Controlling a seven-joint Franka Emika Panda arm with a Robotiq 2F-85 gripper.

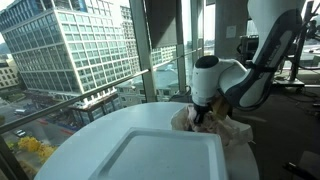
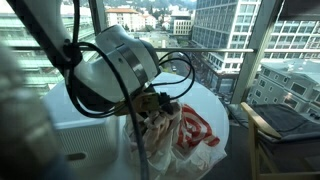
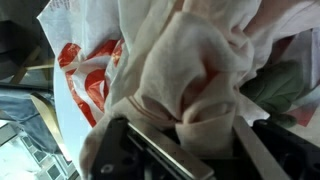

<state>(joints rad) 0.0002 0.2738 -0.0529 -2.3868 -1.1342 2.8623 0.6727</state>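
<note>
A cream cloth (image 3: 190, 70) with a thin pink stripe is bunched between my gripper's (image 3: 205, 140) two dark fingers (image 3: 150, 152), which are shut on a fold of it. Behind the cloth lies a white plastic bag (image 3: 85, 70) printed in red. In both exterior views the gripper (image 1: 201, 112) (image 2: 152, 108) points down at the edge of a round white table (image 1: 100, 130), holding the cloth (image 2: 160, 132) just over the open bag (image 2: 197, 130). Something green (image 3: 282, 85) shows beside the cloth; I cannot tell what it is.
A white rectangular tray (image 1: 165, 155) lies on the table in front of the bag (image 1: 235, 130). Glass window walls (image 1: 150, 50) stand close behind the table. A wooden chair frame (image 2: 275, 130) stands beyond the table's edge. Black cables (image 2: 175, 65) loop from the arm.
</note>
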